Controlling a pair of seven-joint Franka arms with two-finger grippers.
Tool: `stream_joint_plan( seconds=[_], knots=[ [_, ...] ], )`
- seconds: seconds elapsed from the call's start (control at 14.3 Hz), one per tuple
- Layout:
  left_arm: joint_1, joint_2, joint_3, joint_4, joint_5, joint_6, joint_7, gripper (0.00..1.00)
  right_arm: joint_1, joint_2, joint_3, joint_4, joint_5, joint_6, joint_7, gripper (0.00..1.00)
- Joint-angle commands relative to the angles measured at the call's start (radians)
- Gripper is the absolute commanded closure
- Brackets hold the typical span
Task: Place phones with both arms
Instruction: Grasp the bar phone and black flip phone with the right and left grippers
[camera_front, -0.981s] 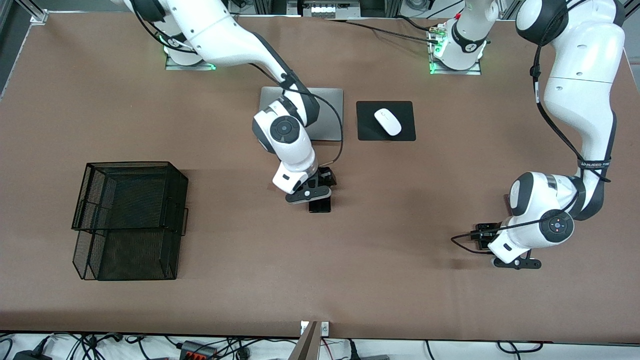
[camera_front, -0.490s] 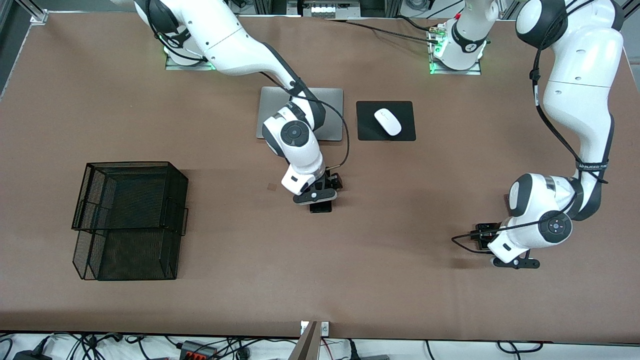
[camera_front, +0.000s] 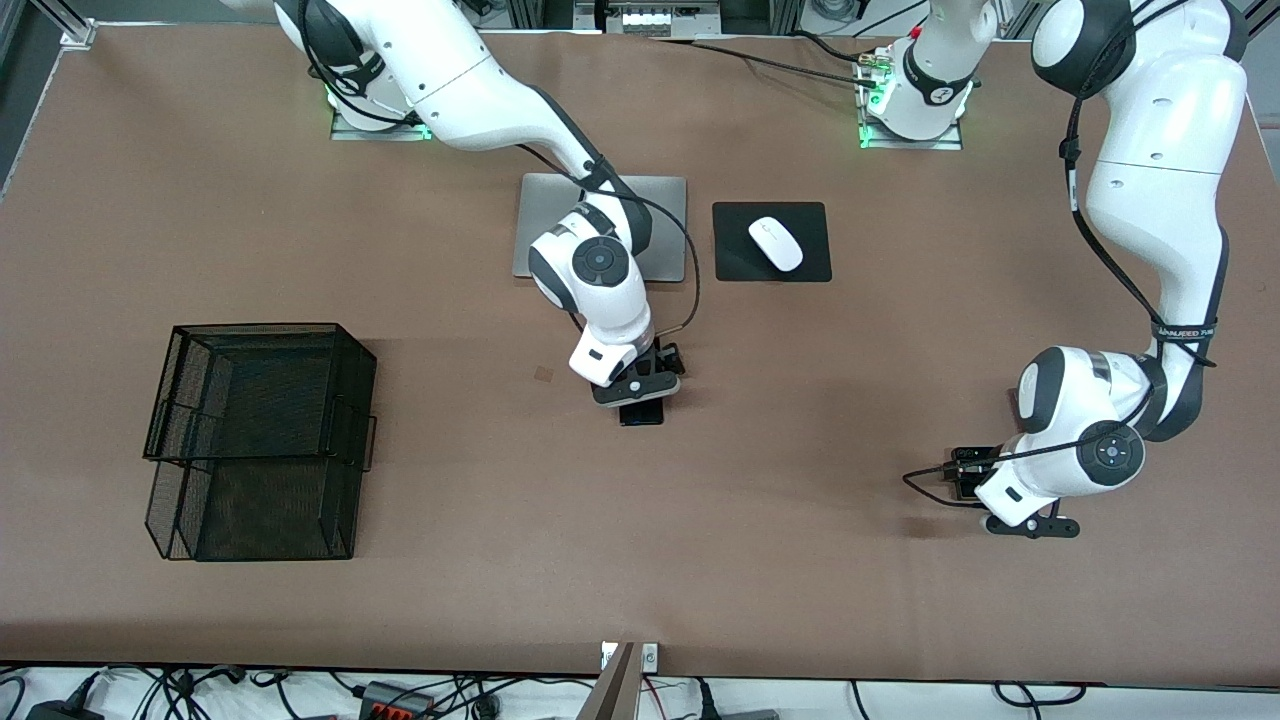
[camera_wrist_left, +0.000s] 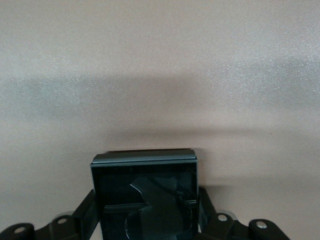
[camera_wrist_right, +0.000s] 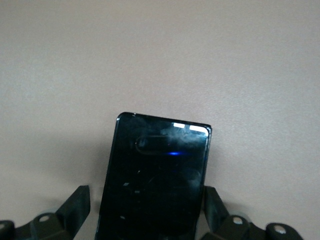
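The left arm's fingers press against both sides of a small squarish black flip phone, clamped on it; the phone sits on the brown worktop toward the left arm's end, near the front camera. In the front view that phone is mostly covered by the left arm's wrist, and the left gripper is down at worktop level around it.

The right arm's fingers stand wide on either side of a long black phone, with a gap visible on each side, so they do not hold it. The right gripper is low over this phone, which lies flat near the middle of the worktop, nearer to the front camera than the laptop.

The silver laptop lies closed, partly covered by the right arm. Beside it, toward the left arm's end, a white mouse rests on a black mouse pad. A black wire mesh tray, two tiers, stands toward the right arm's end of the worktop, well apart from both phones.

Both arm bases stand along the edge of the worktop farthest from the front camera, each with a green light glowing at its foot.
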Motion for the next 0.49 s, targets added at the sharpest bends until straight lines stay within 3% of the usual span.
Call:
stream_joint_plan(
  seconds=[0.0,0.14,0.21,0.28,0.35,0.42],
  knots=[
    [0.01,-0.019,-0.016,-0.005,0.019,-0.021,0.008,0.67,0.04,0.032,-0.03,0.027,-0.022,-0.005,0.022,0.0],
    [0.006,-0.042,-0.021,0.004,0.016,-0.086,0.009,0.67,0.051,0.032,-0.042,0.027,-0.026,-0.008,0.02,0.0],
    [0.001,-0.059,-0.021,0.004,0.013,-0.11,0.009,0.69,0.051,0.03,-0.042,0.027,-0.046,-0.01,0.019,0.06],
    [-0.002,-0.077,-0.026,0.006,0.008,-0.13,0.008,0.69,0.051,0.03,-0.042,0.027,-0.072,-0.028,0.019,0.23],
    [-0.002,-0.093,-0.051,0.007,0.008,-0.153,0.005,0.69,0.051,0.029,-0.042,0.027,-0.089,-0.055,0.019,0.48],
    [0.007,-0.107,-0.082,0.01,0.006,-0.179,0.001,0.69,0.051,0.027,-0.042,0.027,-0.092,-0.069,0.017,0.63]
  ],
)
